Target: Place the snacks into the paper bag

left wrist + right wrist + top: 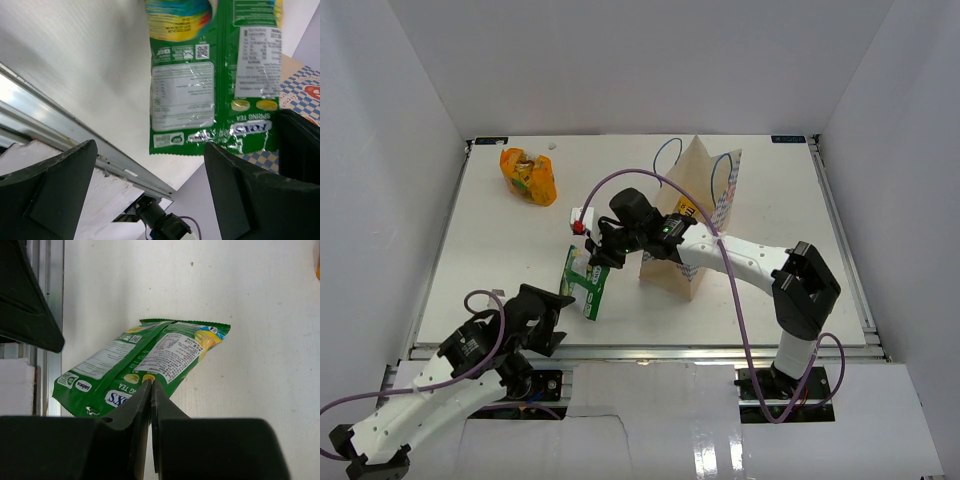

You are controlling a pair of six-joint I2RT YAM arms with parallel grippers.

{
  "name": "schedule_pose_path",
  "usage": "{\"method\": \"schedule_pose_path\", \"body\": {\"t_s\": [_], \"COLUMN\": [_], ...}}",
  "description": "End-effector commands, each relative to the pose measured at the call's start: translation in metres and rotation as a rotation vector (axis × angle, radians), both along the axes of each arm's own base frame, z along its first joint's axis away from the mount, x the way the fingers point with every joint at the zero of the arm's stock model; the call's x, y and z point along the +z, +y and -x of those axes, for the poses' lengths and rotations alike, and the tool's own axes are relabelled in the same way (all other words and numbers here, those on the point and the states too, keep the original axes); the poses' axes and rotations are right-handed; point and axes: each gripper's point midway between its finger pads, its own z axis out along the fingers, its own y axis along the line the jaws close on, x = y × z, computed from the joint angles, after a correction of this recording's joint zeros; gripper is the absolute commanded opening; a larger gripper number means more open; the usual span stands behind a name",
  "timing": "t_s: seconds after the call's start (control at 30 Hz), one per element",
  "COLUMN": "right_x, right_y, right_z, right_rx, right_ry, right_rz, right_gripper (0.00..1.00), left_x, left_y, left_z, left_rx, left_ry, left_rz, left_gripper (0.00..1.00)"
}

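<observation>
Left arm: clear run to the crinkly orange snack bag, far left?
Probably yes: only bare white table lies between the open left gripper and the crinkly orange snack bag; the right gripper and green plastic packet sit aside.

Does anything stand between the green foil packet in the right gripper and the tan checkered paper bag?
Nothing loose that I can see. The right gripper is shut on the green foil packet just left of the upright tan checkered paper bag; only that arm's own wrist lies between them.

white table carries orange bag, paper bag.
</observation>
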Motion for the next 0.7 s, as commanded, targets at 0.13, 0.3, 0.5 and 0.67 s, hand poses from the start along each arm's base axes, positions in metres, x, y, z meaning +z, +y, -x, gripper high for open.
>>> {"method": "schedule_pose_path", "body": {"t_s": [0.13, 0.3, 0.5, 0.67], "right_x": [0.035, 0.029, 0.021, 0.025], "right_y": [0.011, 0.009, 0.007, 0.004], "right_z": [0.002, 0.005, 0.009, 0.013], "right_rx": [0.009, 0.002, 0.0, 0.007], "right_ry": [0.021, 0.052, 0.08, 0.089], "right_rz": [-0.092, -0.081, -0.068, -0.076], "right_gripper": [0.08, 0.08, 0.08, 0.08], "left_x": [-0.025, -0.035, -0.026, -0.054], "left_y": [-0.016, -0.02, -0.01, -0.005], "left_z": [-0.032, -0.048, -0.063, -0.05], "left_rx": [0.171, 0.238, 0.292, 0.274], "left_ry": [-0.098, -0.135, -0.217, -0.101], "left_rz": [0.237, 0.291, 0.242, 0.137], "left_gripper": [0.98, 0.98, 0.98, 0.98]}}
